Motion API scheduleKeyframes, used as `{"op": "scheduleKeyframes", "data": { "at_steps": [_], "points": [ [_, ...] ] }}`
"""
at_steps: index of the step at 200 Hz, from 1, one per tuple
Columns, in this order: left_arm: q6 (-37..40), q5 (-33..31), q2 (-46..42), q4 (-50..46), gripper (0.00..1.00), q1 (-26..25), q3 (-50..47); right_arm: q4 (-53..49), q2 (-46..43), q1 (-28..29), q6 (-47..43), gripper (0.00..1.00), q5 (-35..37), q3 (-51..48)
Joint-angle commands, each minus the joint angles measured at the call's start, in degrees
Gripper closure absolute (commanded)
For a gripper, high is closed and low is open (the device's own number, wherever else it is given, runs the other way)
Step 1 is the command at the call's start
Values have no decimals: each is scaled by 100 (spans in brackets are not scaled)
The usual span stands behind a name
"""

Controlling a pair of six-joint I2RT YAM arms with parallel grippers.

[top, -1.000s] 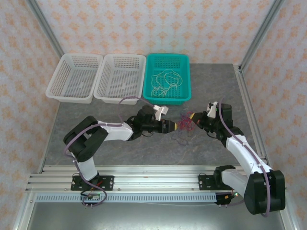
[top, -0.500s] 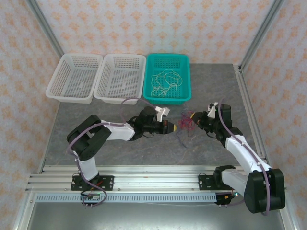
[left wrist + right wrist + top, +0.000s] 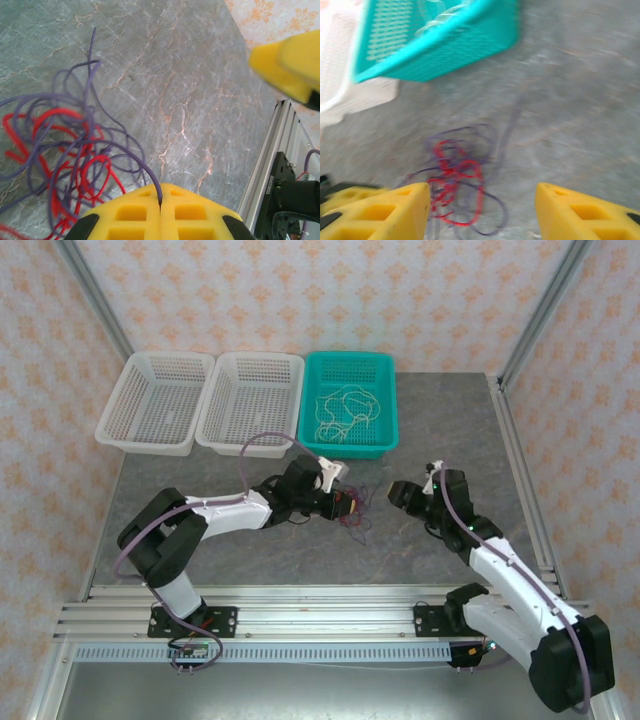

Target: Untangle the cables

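A dark purple cable (image 3: 131, 148) and a red cable (image 3: 55, 116) lie knotted together on the grey table (image 3: 250, 550). My left gripper (image 3: 160, 194) is shut on one purple strand that rises from the heap. In the top view the left gripper (image 3: 352, 503) sits at the tangle's (image 3: 355, 522) left edge. My right gripper (image 3: 394, 492) stands open to the right of the tangle, apart from it. In the blurred right wrist view the tangle (image 3: 455, 182) lies just beyond the right gripper's (image 3: 482, 202) spread fingers. The cream-white cable (image 3: 343, 410) lies coiled in the teal basket (image 3: 385, 430).
Two white baskets (image 3: 130, 435) (image 3: 225, 435) stand left of the teal one along the back of the table. The teal basket (image 3: 470, 40) shows close above the tangle in the right wrist view. A metal rail (image 3: 300, 605) runs along the near edge.
The left gripper has pulled back to the left and the purple-and-red tangle has slid left with it. The right gripper has dropped lower and now stands clear of the tangle.
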Motion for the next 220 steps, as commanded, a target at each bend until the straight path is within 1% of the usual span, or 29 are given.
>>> {"op": "scheduleKeyframes", "data": {
  "at_steps": [1,23,34,50,66,86,92,100,114,124,137,160,178,194,204,220],
  "points": [
    [266,-104,-233,-105,100,16,-17,524,702,328,-305,45,-415,123],
    [407,-70,-337,-198,100,13,-25,462,1822,577,-231,48,-1087,630],
    [439,-96,-385,-220,100,15,-68,449,2292,697,-158,49,-1278,817],
    [466,-142,-438,-222,100,17,-137,446,2779,877,-14,52,-1326,979],
    [422,-196,-464,-151,100,15,-226,618,3147,1075,123,51,-1436,1094],
    [318,-204,-465,-4,100,15,-307,824,3432,1259,269,51,-1312,1153],
    [284,-204,-465,37,100,16,-322,872,3494,1270,303,53,-1232,1148],
    [257,-220,-472,84,100,16,-345,919,3578,1271,311,57,-998,1133],
    [244,-254,-515,112,100,17,-376,828,3730,1271,256,68,-442,1148],
    [264,-284,-579,70,100,13,-383,631,3832,1271,214,73,3,1196],
    [295,-356,-692,23,100,19,-426,478,3932,1271,195,76,441,1234],
    [192,-595,-970,71,100,116,-639,187,3977,1263,453,89,1278,1234],
    [-82,-873,-1266,83,100,397,-859,-215,3847,1246,643,95,1976,1226],
    [-296,-1047,-1507,-83,100,780,-1016,-485,3596,1127,767,100,2490,1122],
    [-321,-1099,-1627,-228,100,1004,-1084,-570,3398,994,817,100,2661,1021],
    [-305,-1144,-1765,-439,100,1304,-1173,-718,3106,644,901,100,2712,877]
  ]
}}
